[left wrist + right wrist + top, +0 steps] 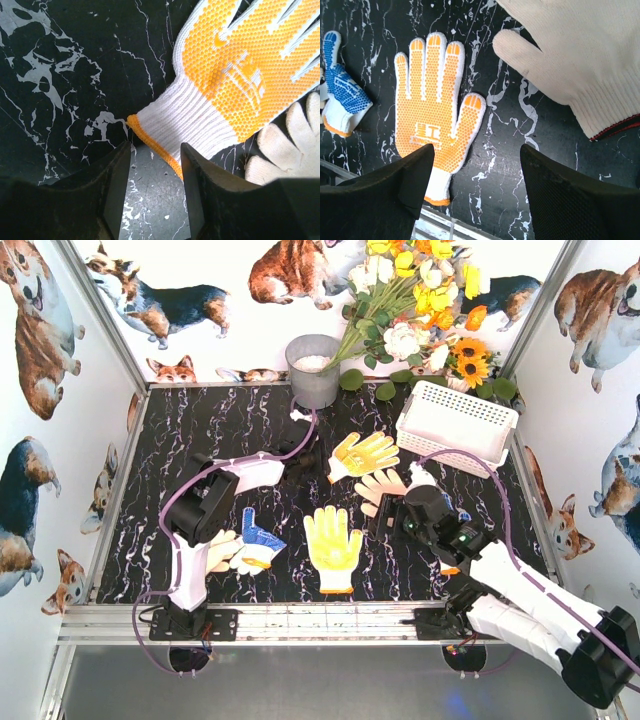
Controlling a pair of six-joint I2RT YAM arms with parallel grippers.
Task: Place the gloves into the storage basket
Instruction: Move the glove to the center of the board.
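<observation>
Black marble-patterned tabletop [200,430] carries every glove that shows; all of them lie outside the storage basket [425,448], which sits tilted at the far right corner, just beside the artificial flowers [415,300]. A grey bucket [313,375] stands at the far edge, left of the flowers.

The left gripper [155,150] is low over the table with its jaws partly apart and bare tabletop between them. The white ribbed cuff [185,117] of the far yellow-dotted glove [362,455] lies right at its fingertips, the orange hem running up against the right-hand finger; nothing is clamped.

The cream knit glove [383,488] lies just beside that glove, on the near side, between it and the right arm. The right arm's wrist and its purple cable [480,462] sit between these gloves and the near wall of the basket.

The right gripper [477,160] hovers with its jaws spread wide and holds nothing. Below it lie the near yellow-dotted glove [437,125], flat with its cuff toward the table's near rail, and the blue-dotted glove [342,100] to its left. A pale glove [224,548] touches the blue one, partly hidden by the left arm.
</observation>
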